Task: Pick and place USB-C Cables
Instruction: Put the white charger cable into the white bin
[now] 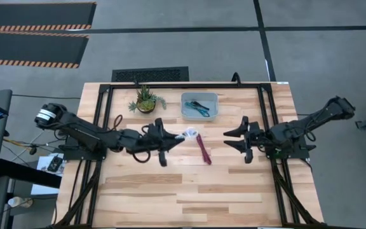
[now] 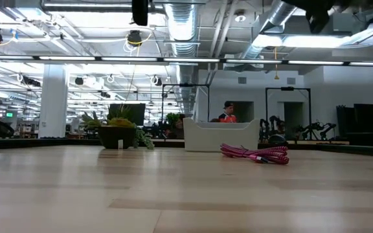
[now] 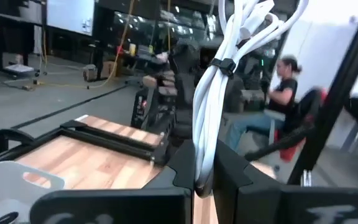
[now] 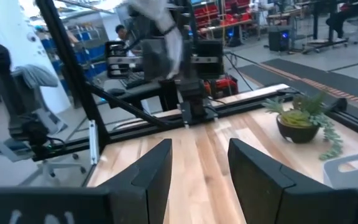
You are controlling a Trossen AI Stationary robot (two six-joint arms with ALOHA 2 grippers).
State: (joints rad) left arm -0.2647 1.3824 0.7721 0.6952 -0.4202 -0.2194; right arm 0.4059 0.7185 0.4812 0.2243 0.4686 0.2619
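Observation:
My left gripper (image 1: 172, 141) is shut on the white coiled cable (image 1: 190, 133), near the table's middle. In the left wrist view the white bundle (image 3: 211, 106), bound by a black tie, runs on past my fingers. The maroon-magenta cable (image 1: 203, 149) lies flat on the wood just right of it, also the pink bundle (image 2: 256, 153) in the low view. A teal cable (image 1: 200, 107) and a dark one lie inside the clear bin (image 1: 213, 97). My right gripper (image 1: 235, 140) is open and touches nothing, hovering to the right of the maroon cable; its fingers (image 4: 155, 168) stand apart. My left gripper pinches the white cable bundle by one end (image 3: 202, 158) between its two fingers. The fingers lie roughly level and point toward the table's right. The bundle sticks out lengthwise beyond the fingertips, lifted clear of the table.
A small potted plant (image 1: 146, 100) stands at the far edge, left of the bin (image 2: 220, 135). A black frame (image 1: 259, 114) runs around the table. Bare wood stretches along the near half. People and chairs show in the room beyond.

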